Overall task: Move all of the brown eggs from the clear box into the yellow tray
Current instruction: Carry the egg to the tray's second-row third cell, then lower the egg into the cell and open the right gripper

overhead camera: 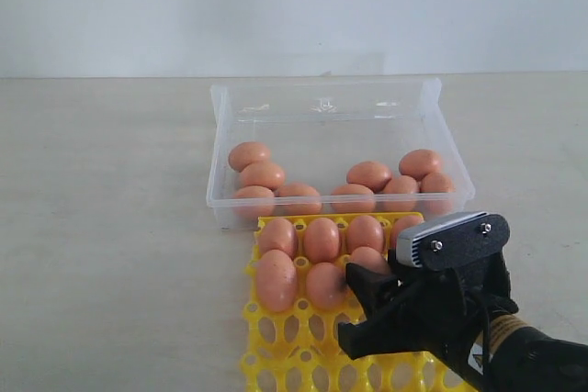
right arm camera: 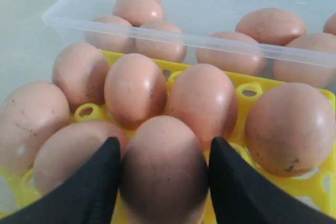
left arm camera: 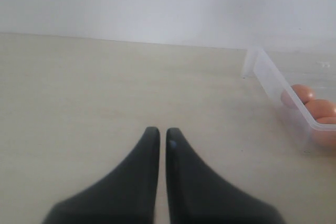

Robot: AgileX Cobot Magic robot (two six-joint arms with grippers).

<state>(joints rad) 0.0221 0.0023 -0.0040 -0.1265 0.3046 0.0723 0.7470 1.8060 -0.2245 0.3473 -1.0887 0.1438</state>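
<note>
**Desk:** On the left of the table, the left gripper hovers, jaws pinched narrow on nothing. Where are the brown eggs?

**Photographer:** About nine lie in the clear box; others fill cups of the yellow tray just in front. The right gripper clasps an egg low in its cup. It should open gently and rise straight up, clear of the neighbours

Lighting is bright, even and diffuse, apparently from overhead. Shadows beneath the clear box are faint. Small glare spots mark its far floor, and soft highlights sit on the brown eggs. The exterior view is slightly soft. In the right wrist view the nearest black fingers are blurred. The left wrist view looks pale and washed out.
</note>
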